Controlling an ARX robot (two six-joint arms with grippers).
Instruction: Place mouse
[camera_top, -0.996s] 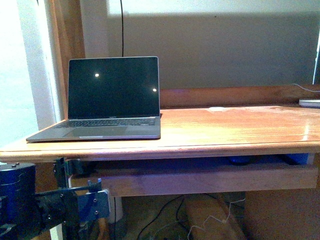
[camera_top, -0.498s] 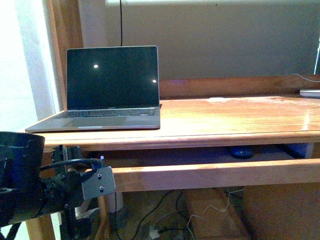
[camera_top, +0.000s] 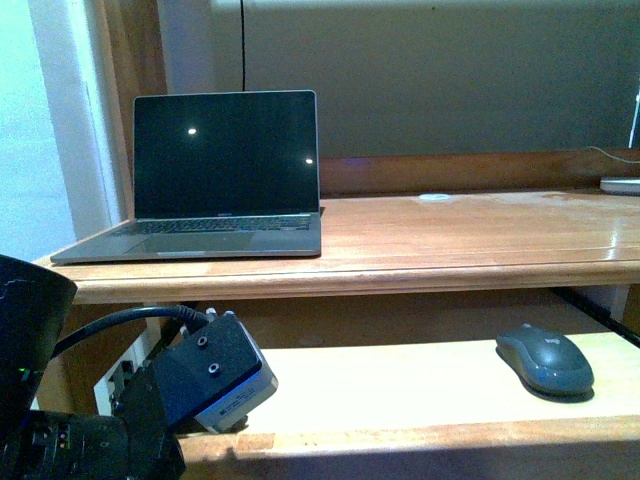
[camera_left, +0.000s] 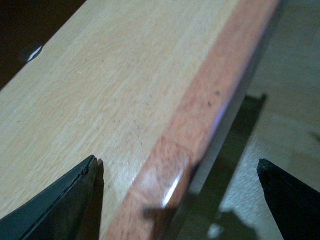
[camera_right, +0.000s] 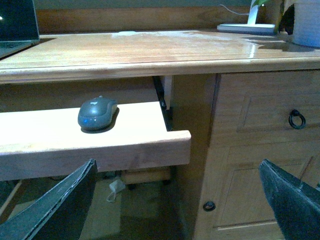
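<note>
The mouse (camera_top: 545, 360) is a small dark grey domed oval. It lies on the right end of the pulled-out light wood tray (camera_top: 380, 400) under the desk top. In the right wrist view the mouse (camera_right: 96, 114) sits near the tray's (camera_right: 135, 142) end, ahead of my open, empty right gripper (camera_right: 175, 167), which hangs lower than the tray in front of the cabinet. My left gripper (camera_left: 175, 165) is open and empty, its jaws straddling the tray's reddish front edge (camera_left: 200, 115). The left arm (camera_top: 200, 385) shows at the tray's left end.
An open laptop (camera_top: 225, 160) with a dark screen stands on the desk top (camera_top: 450, 240) at the left. A small white disc (camera_top: 434, 197) lies at the back of the desk. A drawer cabinet with a ring handle (camera_right: 296, 119) stands right of the tray.
The tray has slid out from under the desk, and the mouse now shows on it. My left arm has come forward together with the tray's front edge.
</note>
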